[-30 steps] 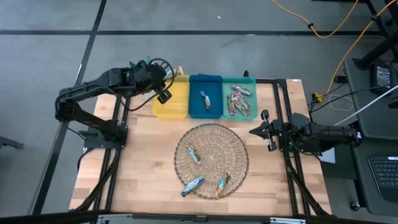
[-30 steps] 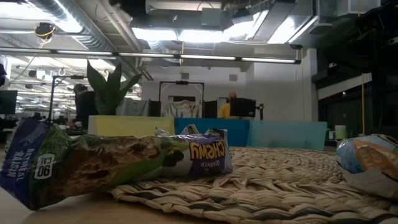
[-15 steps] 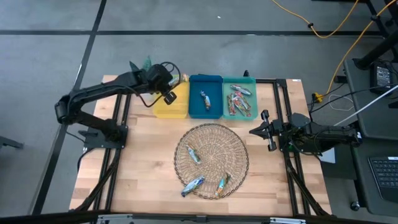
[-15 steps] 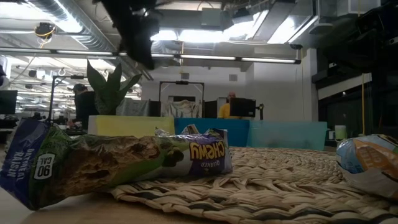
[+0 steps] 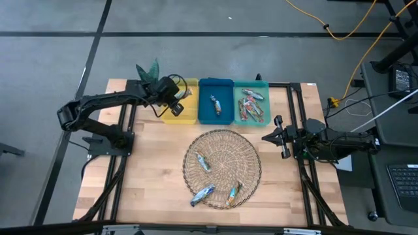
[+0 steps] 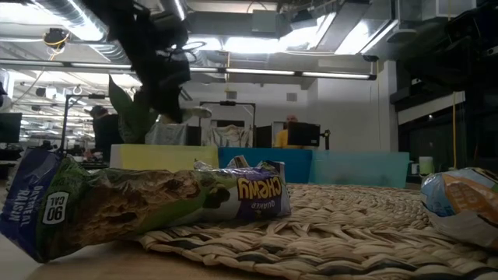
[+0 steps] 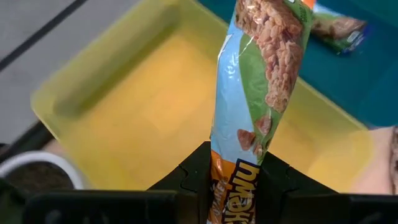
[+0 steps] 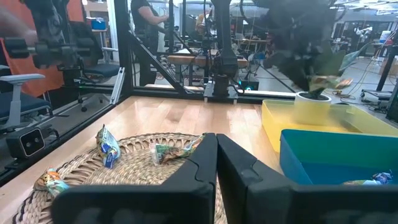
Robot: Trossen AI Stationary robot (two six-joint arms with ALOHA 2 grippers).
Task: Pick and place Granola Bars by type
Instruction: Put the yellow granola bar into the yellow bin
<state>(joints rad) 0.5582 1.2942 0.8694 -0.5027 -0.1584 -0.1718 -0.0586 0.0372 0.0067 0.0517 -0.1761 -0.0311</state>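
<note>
Bar [image 7: 260, 81]: pinched by one end in the left gripper [image 7: 233, 177], hanging over the yellow bin [image 7: 149, 112].
Left gripper: clamped on the bar's wrapper.
Right gripper [image 8: 216, 149]: closed, empty, parked beside the basket [image 5: 222, 168].
Risk: released while near the rim, the bar may tip into the blue bin [image 5: 215, 101] or catch on the dividing wall.
Remaining: three bars wait in the basket.

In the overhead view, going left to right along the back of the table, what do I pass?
Potted plant → left gripper holding a granola bar over the yellow bin → blue bin → teal bin.
</note>
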